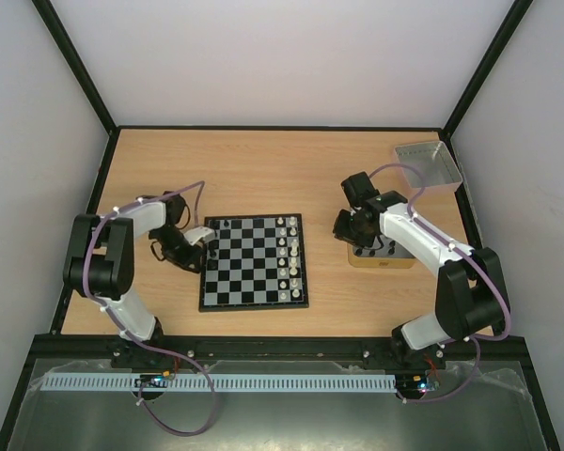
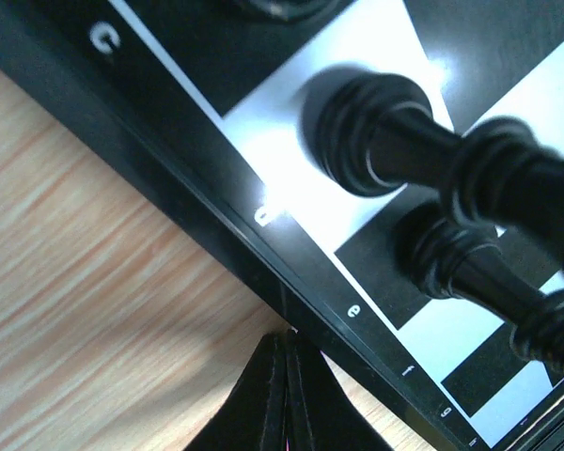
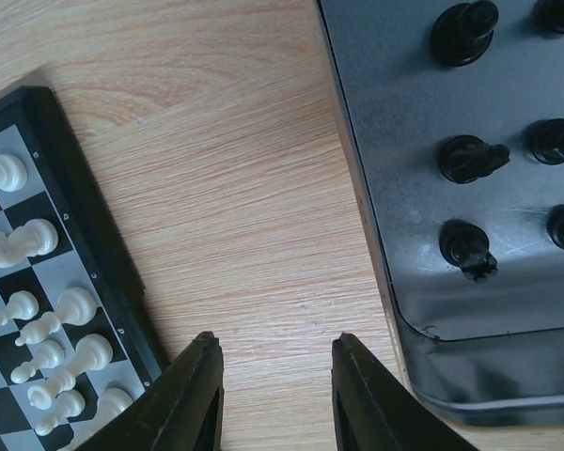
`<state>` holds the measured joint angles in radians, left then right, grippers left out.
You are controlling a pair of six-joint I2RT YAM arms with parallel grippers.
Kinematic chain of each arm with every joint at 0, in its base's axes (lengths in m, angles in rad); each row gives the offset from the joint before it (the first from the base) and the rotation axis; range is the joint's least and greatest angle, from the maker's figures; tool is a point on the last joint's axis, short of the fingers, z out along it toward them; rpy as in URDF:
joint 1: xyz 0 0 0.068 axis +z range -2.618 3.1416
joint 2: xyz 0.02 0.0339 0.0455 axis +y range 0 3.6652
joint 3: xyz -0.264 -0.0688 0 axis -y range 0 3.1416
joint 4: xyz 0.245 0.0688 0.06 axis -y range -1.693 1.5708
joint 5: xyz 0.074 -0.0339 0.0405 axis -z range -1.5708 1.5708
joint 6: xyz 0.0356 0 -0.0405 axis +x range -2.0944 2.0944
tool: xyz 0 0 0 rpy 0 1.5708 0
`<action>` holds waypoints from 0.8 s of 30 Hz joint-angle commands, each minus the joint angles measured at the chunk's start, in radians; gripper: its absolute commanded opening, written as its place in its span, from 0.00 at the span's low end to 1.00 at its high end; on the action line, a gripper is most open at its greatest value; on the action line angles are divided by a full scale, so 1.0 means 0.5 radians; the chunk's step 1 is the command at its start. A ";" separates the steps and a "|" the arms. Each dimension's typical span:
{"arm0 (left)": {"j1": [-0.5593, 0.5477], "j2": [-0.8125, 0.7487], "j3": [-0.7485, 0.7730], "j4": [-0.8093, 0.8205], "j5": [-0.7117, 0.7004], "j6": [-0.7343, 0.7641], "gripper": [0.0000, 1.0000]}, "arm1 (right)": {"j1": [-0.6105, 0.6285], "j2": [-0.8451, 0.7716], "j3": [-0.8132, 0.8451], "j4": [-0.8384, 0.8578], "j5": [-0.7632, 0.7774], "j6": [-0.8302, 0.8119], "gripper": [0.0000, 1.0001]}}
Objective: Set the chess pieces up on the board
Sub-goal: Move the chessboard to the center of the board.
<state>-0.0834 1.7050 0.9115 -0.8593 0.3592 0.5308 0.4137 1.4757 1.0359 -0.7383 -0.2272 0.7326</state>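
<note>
Right wrist: six black pieces (image 3: 470, 158) in tin (image 3: 404, 235), right gripper (image 3: 274, 395) jaws apart. Left wrist: three black pieces on board (image 2: 169, 150), left gripper (image 2: 284, 362) jaws together, empty.

Bright, even light leaves soft shadows on the bench (image 1: 263, 169). In the left wrist view glare whitens the board (image 2: 282, 188); near chess pieces (image 2: 376, 132) blur.

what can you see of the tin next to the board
The square tin sits flat on the wooden table, right of the chessboard and apart from it. Its inside is dull dark-grey metal, scuffed, with a raised rim and rounded corner; from above its side looks gold. Several black chess pieces are inside it.
</note>
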 commanded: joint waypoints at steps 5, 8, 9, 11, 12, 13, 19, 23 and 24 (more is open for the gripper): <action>-0.092 0.160 0.122 0.076 -0.034 -0.093 0.02 | 0.013 -0.015 -0.047 -0.034 0.080 -0.013 0.31; -0.094 0.198 0.151 0.138 -0.093 -0.135 0.02 | 0.013 -0.015 -0.048 -0.042 0.085 -0.022 0.31; -0.096 0.212 0.168 0.148 -0.098 -0.147 0.02 | 0.013 -0.015 -0.047 -0.042 0.086 -0.021 0.30; -0.101 0.240 0.205 0.169 -0.103 -0.178 0.02 | 0.013 -0.013 -0.045 -0.046 0.089 -0.022 0.29; -0.108 0.250 0.221 0.178 -0.106 -0.193 0.02 | 0.013 -0.008 -0.041 -0.048 0.089 -0.025 0.29; -0.117 0.257 0.234 0.188 -0.108 -0.204 0.02 | 0.013 -0.006 -0.038 -0.049 0.087 -0.027 0.29; -0.179 0.273 0.266 0.231 -0.125 -0.249 0.02 | 0.013 0.005 0.016 -0.081 0.103 -0.035 0.28; -0.205 0.323 0.301 0.242 -0.110 -0.276 0.02 | 0.013 0.011 0.023 -0.087 0.111 -0.040 0.27; -0.213 0.328 0.312 0.240 -0.104 -0.284 0.02 | 0.013 0.009 0.022 -0.089 0.108 -0.044 0.27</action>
<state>-0.1726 1.8107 1.0580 -0.7948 0.3420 0.4126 0.4141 1.4757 1.0229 -0.7483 -0.1989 0.7212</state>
